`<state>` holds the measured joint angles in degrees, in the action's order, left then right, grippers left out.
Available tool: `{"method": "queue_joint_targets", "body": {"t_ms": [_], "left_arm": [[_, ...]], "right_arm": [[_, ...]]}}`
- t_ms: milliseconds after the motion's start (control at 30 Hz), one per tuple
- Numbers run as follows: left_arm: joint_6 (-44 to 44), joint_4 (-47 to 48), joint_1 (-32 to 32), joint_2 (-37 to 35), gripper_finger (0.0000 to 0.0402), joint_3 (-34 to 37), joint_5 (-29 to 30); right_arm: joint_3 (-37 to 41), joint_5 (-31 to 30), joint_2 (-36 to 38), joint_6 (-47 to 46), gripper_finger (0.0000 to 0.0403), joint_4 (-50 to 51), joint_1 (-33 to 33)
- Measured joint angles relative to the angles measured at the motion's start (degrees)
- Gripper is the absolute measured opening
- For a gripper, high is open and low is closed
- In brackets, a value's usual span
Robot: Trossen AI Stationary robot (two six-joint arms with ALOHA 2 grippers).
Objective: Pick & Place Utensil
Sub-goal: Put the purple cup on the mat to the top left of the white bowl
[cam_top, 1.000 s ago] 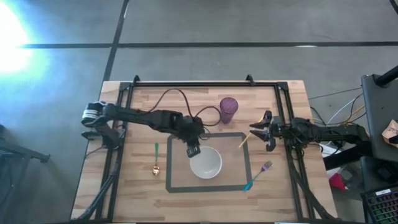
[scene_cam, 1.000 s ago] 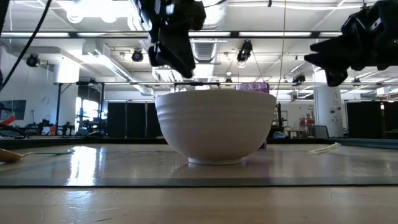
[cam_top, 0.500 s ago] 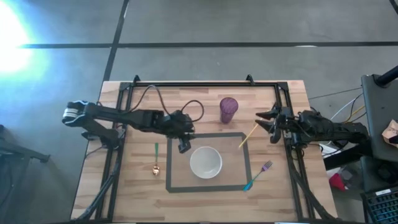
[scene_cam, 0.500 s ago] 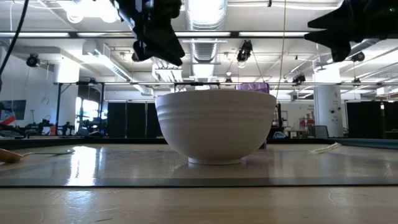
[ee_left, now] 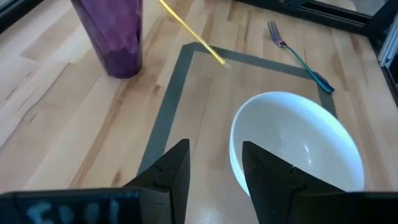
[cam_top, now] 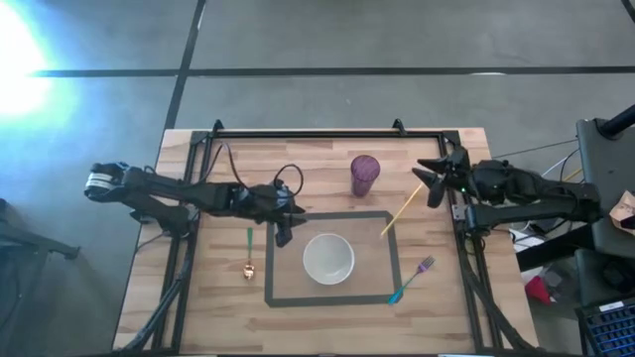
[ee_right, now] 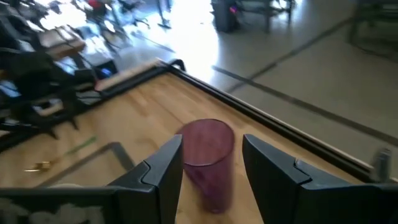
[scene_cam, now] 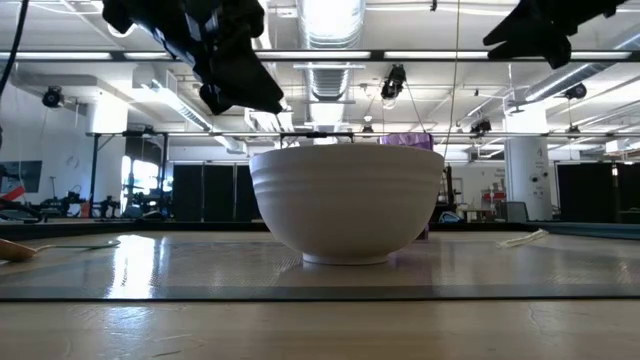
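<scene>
A white bowl point(cam_top: 328, 259) stands inside a grey tape rectangle point(cam_top: 390, 248). A green-handled spoon with a gold bowl point(cam_top: 249, 253) lies left of the tape. A teal-handled fork point(cam_top: 412, 281) lies across the tape's near right corner, and a yellow stick point(cam_top: 402, 210) across its far right corner. A purple cup point(cam_top: 364, 175) stands upright beyond the tape. My left gripper point(cam_top: 283, 223) hangs open and empty above the tape's far left corner, beside the bowl point(ee_left: 298, 149). My right gripper point(cam_top: 434, 183) is open and empty, raised right of the cup point(ee_right: 208, 162).
Black rails point(cam_top: 308, 134) run along the table's far edge and down both sides. The left arm's cable point(cam_top: 288, 178) loops above the wood left of the cup. Bare wood lies near the table's near edge, in front of the tape.
My left gripper has drawn back from above the bowl toward the table's left edge, still open. My right gripper has pulled away from the yellow stick toward the far right and risen. The utensils, bowl and cup have stayed where they were.
</scene>
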<state>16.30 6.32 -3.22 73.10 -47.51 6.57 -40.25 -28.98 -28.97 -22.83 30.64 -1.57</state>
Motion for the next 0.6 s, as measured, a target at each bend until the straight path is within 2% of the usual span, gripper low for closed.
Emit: {"method": "queue_joint_targets", "body": {"t_ms": [400,600], "left_arm": [[-0.07,-1.72,-0.29,0.0,0.0138,1.04,0.11],[-0.07,-1.57,-0.29,0.0,0.0138,1.04,0.17]], "right_arm": [[-16.56,-0.29,-15.59,-2.72,0.0162,17.85,-8.99],[-22.73,9.57,-21.81,-1.09,0.0162,23.87,-16.31]]}}
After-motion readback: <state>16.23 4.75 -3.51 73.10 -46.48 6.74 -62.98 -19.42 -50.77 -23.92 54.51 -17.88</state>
